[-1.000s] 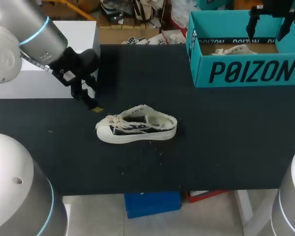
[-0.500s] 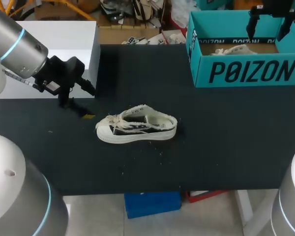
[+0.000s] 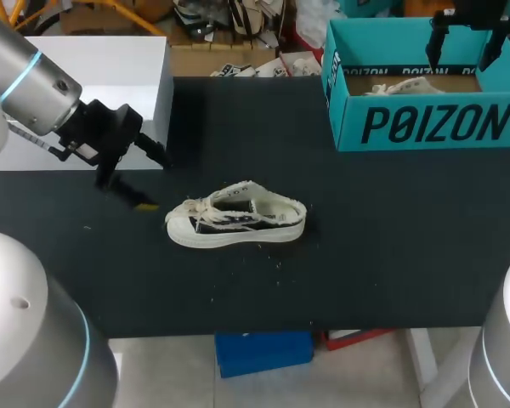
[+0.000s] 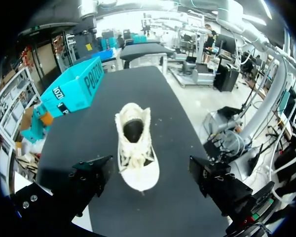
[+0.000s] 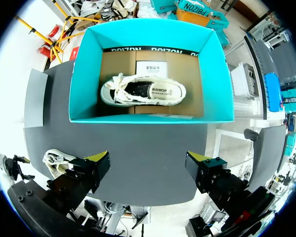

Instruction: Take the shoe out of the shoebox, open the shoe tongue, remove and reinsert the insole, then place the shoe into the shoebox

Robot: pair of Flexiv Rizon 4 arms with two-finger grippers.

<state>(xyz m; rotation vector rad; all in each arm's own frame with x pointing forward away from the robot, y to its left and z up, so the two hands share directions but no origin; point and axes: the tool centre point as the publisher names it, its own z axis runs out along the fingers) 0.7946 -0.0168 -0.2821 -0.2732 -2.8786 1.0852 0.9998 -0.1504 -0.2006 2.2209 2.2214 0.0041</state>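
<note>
Our left claw (image 3: 153,181) sits low over the table (image 3: 365,246), fingers spread wide with nothing between them. Just ahead of it, the shoe (image 3: 236,223) stands on its sole mid-table, toe toward that claw. Our right claw (image 5: 147,160), likewise spread and holding nothing, hovers above the teal shoebox (image 5: 214,79) at the far right, where a second shoe (image 5: 143,93) stands on its sole.

Matte black table (image 3: 391,255), lightly speckled

Robotics lab, grey left arm (image 3: 34,85) and right arm (image 3: 506,340) flanking a black work table (image 3: 365,238)
</note>
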